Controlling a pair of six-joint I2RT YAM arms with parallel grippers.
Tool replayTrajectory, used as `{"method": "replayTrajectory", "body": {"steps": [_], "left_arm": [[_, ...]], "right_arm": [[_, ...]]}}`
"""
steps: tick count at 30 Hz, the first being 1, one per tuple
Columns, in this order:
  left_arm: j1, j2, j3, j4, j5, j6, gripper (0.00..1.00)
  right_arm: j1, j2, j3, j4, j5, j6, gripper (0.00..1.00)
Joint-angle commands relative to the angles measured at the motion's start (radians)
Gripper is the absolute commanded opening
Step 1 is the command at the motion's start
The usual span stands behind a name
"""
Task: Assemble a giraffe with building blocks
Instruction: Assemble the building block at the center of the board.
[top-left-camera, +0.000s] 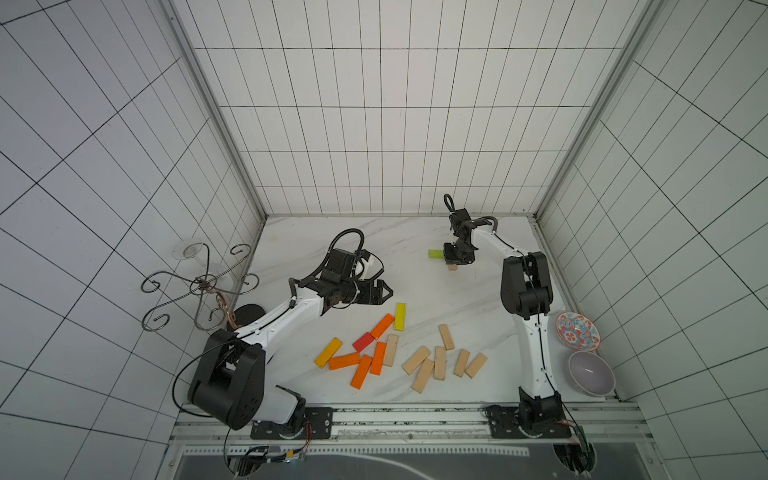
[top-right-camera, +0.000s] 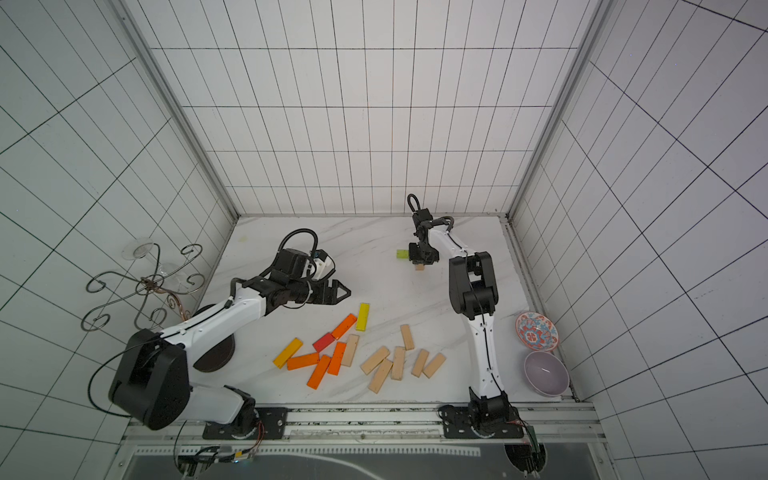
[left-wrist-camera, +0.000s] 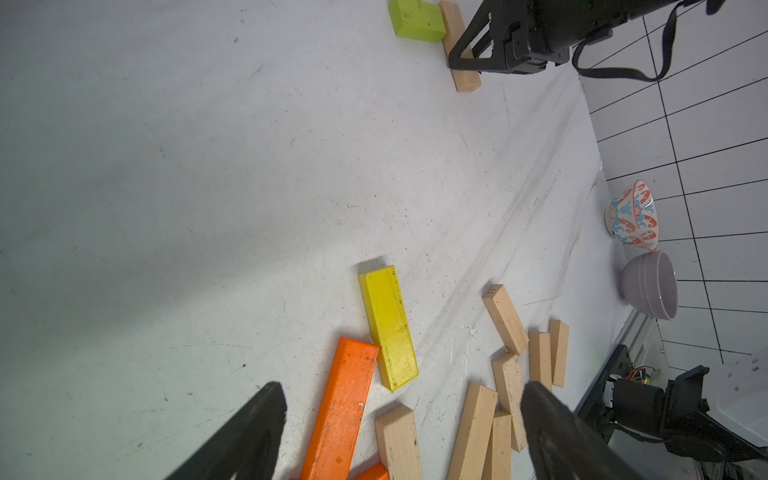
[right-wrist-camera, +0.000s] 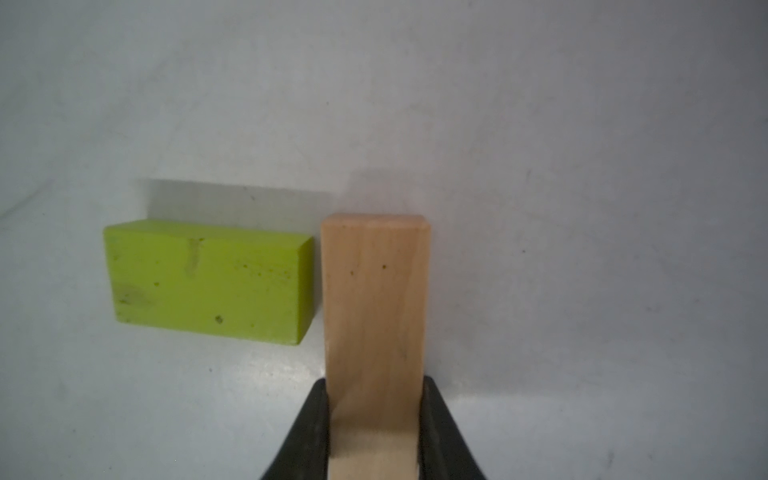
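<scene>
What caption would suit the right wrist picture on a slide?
The right claw grips a plain wooden block beside a small green block on the white table.

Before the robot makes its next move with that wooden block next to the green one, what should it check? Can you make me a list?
1. Right gripper shut on the wooden block: ok.
2. Wooden block right beside the green block: ok.
3. Those two blocks touching: cannot tell.
4. Left gripper open and empty: ok.
5. Left gripper well apart from the right gripper, over the loose blocks: ok.
</scene>
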Motion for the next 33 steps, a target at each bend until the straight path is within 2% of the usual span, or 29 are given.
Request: {"method": "replayTrajectory", "body": {"steps": [1,21,33], "left_arm": [[-0.002,-0.006,0.01,0.031,0.006,-0.007,0.89],[-0.001,-0.008,0.006,0.031,0.003,-0.007,0.88],[-0.001,-0.02,0.015,0.013,-0.007,-0.001,0.88]], "right_arm": [[0.018,0.015,-0.05,-0.039,-0.043,-0.01,0.26],[0.033,0.021,-0.032,-0.046,-0.039,0.0,0.38],[0.033,-0.004,0.11,-0.118,0.007,0.008,0.6]]}}
